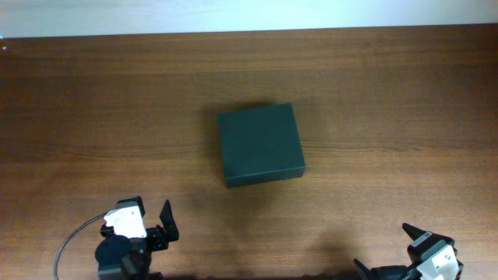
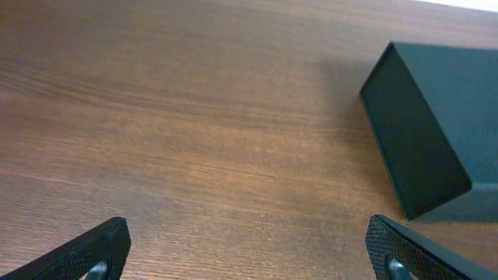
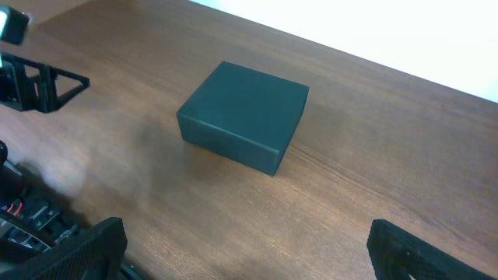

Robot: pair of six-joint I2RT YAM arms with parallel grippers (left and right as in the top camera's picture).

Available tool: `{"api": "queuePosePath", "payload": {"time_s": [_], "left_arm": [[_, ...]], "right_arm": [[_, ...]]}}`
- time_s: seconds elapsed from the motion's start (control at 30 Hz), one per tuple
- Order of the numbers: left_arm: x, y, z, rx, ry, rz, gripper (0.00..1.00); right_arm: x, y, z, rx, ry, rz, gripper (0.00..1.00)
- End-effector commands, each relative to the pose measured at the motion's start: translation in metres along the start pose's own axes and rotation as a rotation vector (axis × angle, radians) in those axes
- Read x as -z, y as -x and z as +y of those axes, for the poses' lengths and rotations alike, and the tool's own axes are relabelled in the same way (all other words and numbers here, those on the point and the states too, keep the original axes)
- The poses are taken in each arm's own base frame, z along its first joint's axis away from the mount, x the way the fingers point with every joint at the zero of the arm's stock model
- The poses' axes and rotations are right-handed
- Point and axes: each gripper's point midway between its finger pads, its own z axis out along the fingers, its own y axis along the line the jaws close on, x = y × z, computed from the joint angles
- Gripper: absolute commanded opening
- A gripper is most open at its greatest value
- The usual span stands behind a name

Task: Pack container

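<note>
The container [image 1: 260, 145] is a dark green-black matte box with its lid shut, lying in the middle of the wooden table. It also shows in the left wrist view [image 2: 436, 124] at the right and in the right wrist view [image 3: 243, 115] at the centre. My left gripper [image 1: 153, 223] is open and empty at the front left, well short of the box; its fingers [image 2: 249, 249] frame bare wood. My right gripper [image 1: 385, 253] is open and empty at the front right; its fingers [image 3: 245, 249] also frame bare wood.
The brown wooden table [image 1: 93, 117] fills the view, with its far edge against a pale wall [image 1: 249, 12]. A grey cable [image 1: 74, 237] loops beside the left arm. The left arm [image 3: 31, 78] shows in the right wrist view at the left.
</note>
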Motion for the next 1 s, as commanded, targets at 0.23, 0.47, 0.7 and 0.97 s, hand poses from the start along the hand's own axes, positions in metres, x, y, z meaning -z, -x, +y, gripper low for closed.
{"api": "queuePosePath", "payload": {"time_s": [0.23, 0.47, 0.7, 0.97], "left_arm": [[-0.0121, -0.018, -0.0141, -0.055, -0.076, 0.034, 0.99], [-0.0123, -0.018, -0.0118, -0.068, -0.058, 0.033, 0.99], [-0.0123, -0.0182, -0.012, -0.068, -0.06, 0.034, 0.99], [-0.0123, -0.0182, -0.012, -0.068, -0.06, 0.034, 0.99]], "right_arm": [[0.0009, -0.0003, -0.0016, 0.004, -0.017, -0.006, 0.99], [0.0009, -0.0003, -0.0016, 0.004, -0.017, -0.006, 0.99], [0.0009, -0.0003, -0.0016, 0.004, -0.017, -0.006, 0.99], [0.0009, -0.0003, -0.0016, 0.004, -0.017, -0.006, 0.99]]}}
